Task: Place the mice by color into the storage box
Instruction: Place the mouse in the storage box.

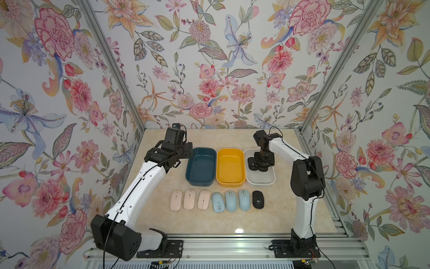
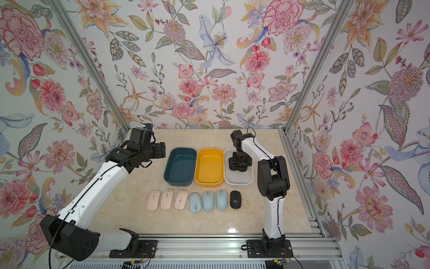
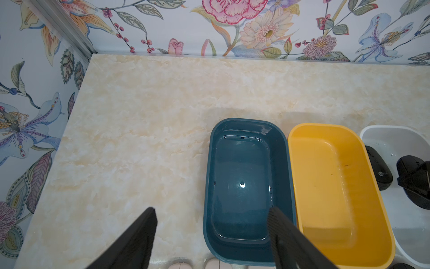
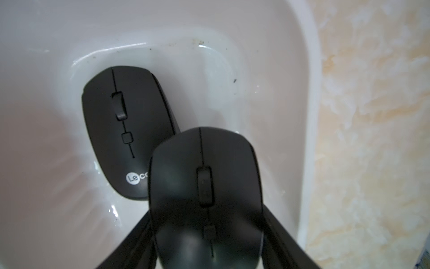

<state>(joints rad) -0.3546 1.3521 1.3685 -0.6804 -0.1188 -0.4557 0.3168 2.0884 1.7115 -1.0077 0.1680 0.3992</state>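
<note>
Nearest my right wrist camera, the held black mouse sat clamped in my right gripper over the white bin, long axis roughly parallel to the resting black mouse just beside it, while my left gripper hung parted and empty, farther off.

High frontal stereo pair, close wrist views

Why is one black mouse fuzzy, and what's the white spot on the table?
Right wrist view: the held black mouse is near the lens and blurred, the resting black mouse in the white bin sharp; both top views: the spot is light glaring off the glossy table.
</note>
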